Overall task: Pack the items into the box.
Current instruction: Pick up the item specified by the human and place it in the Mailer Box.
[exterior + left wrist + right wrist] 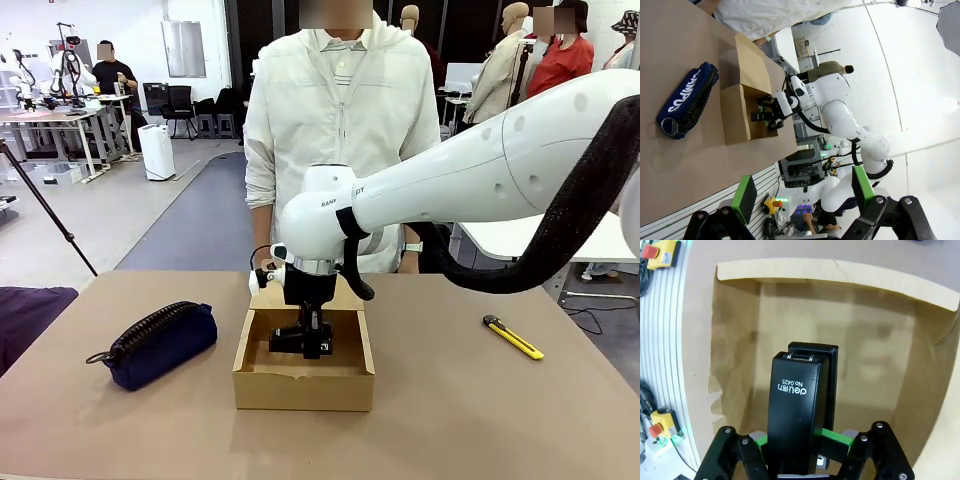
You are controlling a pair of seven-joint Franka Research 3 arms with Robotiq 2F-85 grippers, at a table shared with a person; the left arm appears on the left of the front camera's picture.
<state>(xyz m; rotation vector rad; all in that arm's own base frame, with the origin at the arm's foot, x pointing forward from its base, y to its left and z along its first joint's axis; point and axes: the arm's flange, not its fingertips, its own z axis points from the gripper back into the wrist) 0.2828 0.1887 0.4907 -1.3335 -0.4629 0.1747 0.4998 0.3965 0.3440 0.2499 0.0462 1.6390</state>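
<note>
Hangs the right gripper (305, 345) straight down inside the box (303, 388), on an arm reaching in from the table's (450, 420) right edge. Clamps the black stapler (797, 410) between the green pads (832, 436), jaws closed only as far as the tool's body allows, its printed top toward the wrist camera and its nose pointing at the box floor; cannot tell whether it touches the cardboard. Places the box at the middle of the table, roughly midway between near and far edges, with the flap lid (752, 62) folded open toward the far edge, where a person (340, 130) in a pale jacket stands close behind it. Leaves the navy pouch (160, 345) lying on the bare tabletop beside the box, toward the left edge, apart from the cardboard, zip uppermost and metal ring (97, 357) at the end nearer the left edge. Shows a yellow-and-black utility knife (513, 337) well apart, toward the right edge. Keeps the left gripper (802, 177) raised off the table, jaws spread wide with nothing between them, looking down on pouch and box from a distance.
</note>
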